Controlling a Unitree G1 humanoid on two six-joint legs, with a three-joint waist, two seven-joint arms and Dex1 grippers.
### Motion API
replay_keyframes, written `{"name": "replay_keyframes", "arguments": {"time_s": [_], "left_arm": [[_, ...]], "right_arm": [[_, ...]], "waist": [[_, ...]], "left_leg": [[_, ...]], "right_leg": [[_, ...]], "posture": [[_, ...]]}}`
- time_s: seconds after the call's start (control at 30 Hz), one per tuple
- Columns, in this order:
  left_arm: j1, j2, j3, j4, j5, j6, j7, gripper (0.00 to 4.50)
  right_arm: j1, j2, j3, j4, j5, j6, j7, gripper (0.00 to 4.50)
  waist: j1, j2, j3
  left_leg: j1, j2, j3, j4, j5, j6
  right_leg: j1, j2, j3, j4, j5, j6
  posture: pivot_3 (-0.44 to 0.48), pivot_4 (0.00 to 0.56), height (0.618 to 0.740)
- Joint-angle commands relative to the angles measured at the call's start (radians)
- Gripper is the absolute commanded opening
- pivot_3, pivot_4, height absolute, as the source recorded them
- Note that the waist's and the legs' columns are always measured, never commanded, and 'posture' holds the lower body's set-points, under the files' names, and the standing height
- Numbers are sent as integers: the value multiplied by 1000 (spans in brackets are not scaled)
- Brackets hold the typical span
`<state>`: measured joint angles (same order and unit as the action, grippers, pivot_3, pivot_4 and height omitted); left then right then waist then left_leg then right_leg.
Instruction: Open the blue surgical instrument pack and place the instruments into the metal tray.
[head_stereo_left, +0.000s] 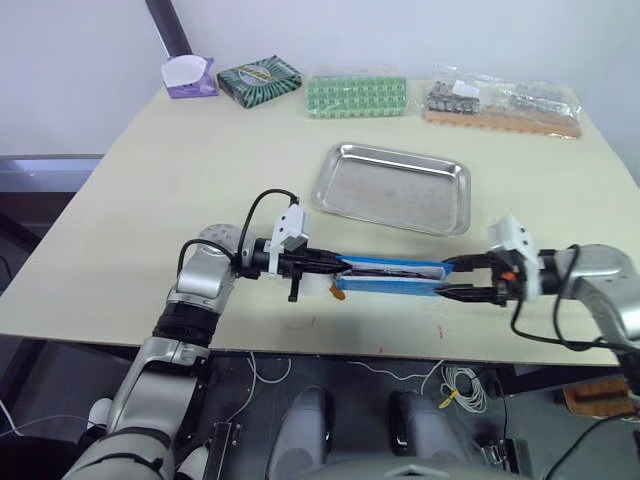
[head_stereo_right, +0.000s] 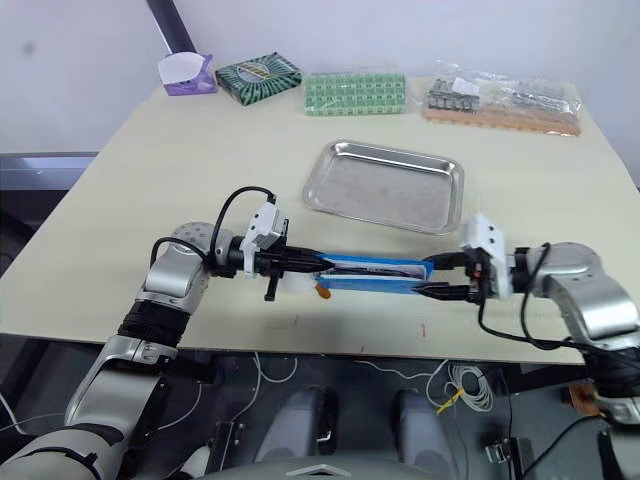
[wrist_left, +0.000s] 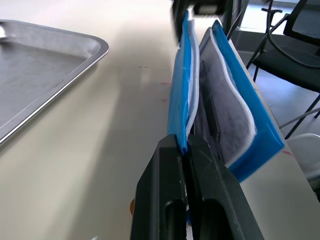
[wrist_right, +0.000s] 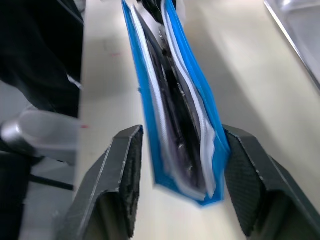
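The blue surgical instrument pack (head_stereo_left: 390, 278) stands on edge near the table's front edge, its flaps slightly parted and its whitish lining (wrist_left: 222, 107) showing. My left gripper (wrist_left: 186, 150) is shut on the left end of one blue flap. At the pack's other end, my right gripper (wrist_right: 182, 137) is open, one finger on each side of it. The instruments (wrist_right: 175, 125) show as dark slender shapes between the flaps. Just beyond the pack lies the metal tray (head_stereo_left: 392, 187), with nothing in it.
Along the back of the table stand a purple tissue box (head_stereo_left: 188, 78), a dark green patterned box (head_stereo_left: 259, 79), a green grid-patterned pack (head_stereo_left: 356, 96) and bagged metal parts (head_stereo_left: 503, 104). The table's front edge (head_stereo_left: 300, 345) runs close under both grippers.
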<state>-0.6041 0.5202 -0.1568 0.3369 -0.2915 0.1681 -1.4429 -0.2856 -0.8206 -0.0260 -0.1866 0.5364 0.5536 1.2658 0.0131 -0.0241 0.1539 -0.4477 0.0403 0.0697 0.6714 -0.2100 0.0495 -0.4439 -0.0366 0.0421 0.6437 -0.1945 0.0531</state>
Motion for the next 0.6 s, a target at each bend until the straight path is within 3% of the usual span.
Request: {"name": "replay_keyframes", "arguments": {"time_s": [0.03,0.13,0.33,0.6], "left_arm": [[-1,-3,-4,-4,0,12,7,0],[-5,-6,-5,-4,-4,17,8,0],[-28,-12,-1,10,-5,47,25,0],[-63,-20,-2,43,9,82,64,0]], "right_arm": [[7,-4,-92,-79,127,98,-35,1149],[-11,24,-56,-79,87,92,-96,32],[3,18,76,-105,-7,39,-82,32],[92,-8,123,-200,-29,4,-66,32]], "waist": [[-2,0,0],[-2,0,0],[1,0,0],[0,0,0]], "left_leg": [[0,0,0,0,0,0],[0,0,0,0,0,0],[-1,0,0,0,0,0],[0,0,0,0,0,0]], "right_leg": [[0,0,0,0,0,0],[0,0,0,0,0,0],[0,0,0,0,0,0],[0,0,0,0,0,0]], "posture": [[0,150,740],[0,150,740],[0,150,740],[0,150,740]]}}
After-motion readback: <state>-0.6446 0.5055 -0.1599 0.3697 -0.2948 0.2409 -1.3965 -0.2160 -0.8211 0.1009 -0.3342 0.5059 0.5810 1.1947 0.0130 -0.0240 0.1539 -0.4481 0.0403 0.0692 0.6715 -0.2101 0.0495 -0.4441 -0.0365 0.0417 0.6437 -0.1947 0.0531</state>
